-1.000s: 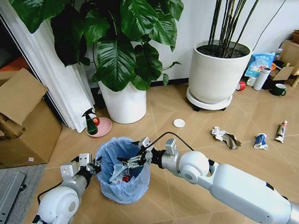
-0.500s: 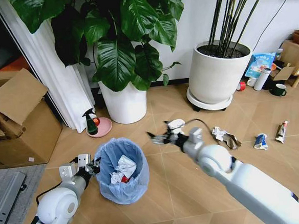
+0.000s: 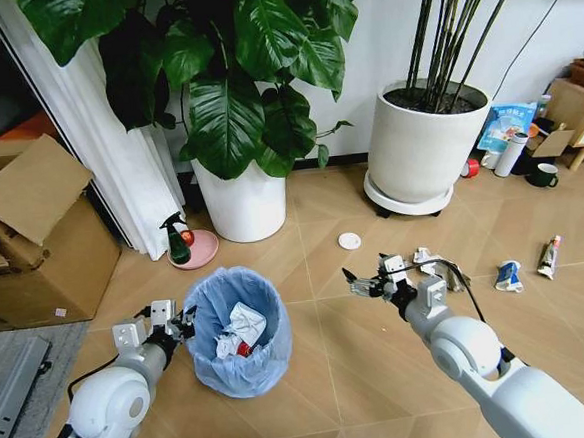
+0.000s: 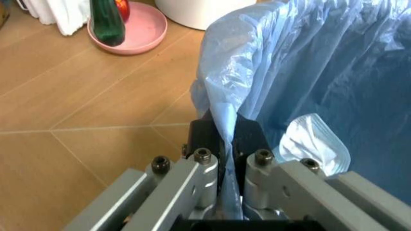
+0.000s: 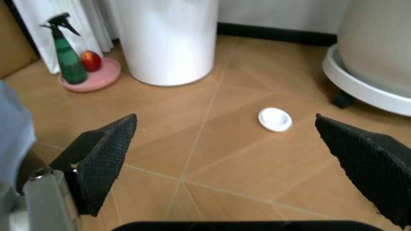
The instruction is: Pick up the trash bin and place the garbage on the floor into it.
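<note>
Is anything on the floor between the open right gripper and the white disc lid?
Nothing visible. The right gripper is open and empty, and the white disc lid lies on bare floor ahead of it. The plant pots stand farther back.

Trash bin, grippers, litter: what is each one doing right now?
trash bin: upright, paper wad and red can inside.
left gripper: shut on the bin's bag rim.
right gripper: open, empty, above the floor.
white lid: lying flat on floor.
crumpled paper: on floor.

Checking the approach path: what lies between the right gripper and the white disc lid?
Bare floor between the open right gripper and white disc lid, per the right wrist view.
</note>
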`<state>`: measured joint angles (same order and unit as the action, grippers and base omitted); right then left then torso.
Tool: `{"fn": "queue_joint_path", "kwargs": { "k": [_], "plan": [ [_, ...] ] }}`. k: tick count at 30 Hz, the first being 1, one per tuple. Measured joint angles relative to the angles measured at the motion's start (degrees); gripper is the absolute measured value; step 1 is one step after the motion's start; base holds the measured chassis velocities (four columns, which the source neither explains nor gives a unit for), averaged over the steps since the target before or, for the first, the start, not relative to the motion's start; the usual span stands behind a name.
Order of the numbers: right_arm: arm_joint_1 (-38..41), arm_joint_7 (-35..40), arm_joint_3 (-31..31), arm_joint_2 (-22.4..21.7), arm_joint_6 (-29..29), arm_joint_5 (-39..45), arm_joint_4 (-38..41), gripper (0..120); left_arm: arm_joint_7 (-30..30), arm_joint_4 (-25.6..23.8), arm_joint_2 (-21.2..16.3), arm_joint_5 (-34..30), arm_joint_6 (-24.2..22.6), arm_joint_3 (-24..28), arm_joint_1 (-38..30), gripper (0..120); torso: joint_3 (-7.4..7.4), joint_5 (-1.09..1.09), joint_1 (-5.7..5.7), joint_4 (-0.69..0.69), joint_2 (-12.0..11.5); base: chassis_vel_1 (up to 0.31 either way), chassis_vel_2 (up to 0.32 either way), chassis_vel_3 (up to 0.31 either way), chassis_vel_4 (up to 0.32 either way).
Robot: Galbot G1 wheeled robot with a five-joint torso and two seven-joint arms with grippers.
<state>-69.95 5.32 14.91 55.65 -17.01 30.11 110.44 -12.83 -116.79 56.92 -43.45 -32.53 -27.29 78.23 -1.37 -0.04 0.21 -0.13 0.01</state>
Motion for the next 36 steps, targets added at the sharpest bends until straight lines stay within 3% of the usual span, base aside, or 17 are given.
{"fn": "queue_joint_path", "kwargs": {
  "k": [36],
  "plan": [
    [-6.5, -0.3, 4.4, 1.1, 1.2, -1.5, 1.5, 100, 0.6, -2.9, -0.9, 0.0, 0.5, 0.0, 2.1, 0, 0.00, -0.03, 0.01, 0.00, 0.0, -0.127, -0.129, 0.133, 0.123]
  ]
}}
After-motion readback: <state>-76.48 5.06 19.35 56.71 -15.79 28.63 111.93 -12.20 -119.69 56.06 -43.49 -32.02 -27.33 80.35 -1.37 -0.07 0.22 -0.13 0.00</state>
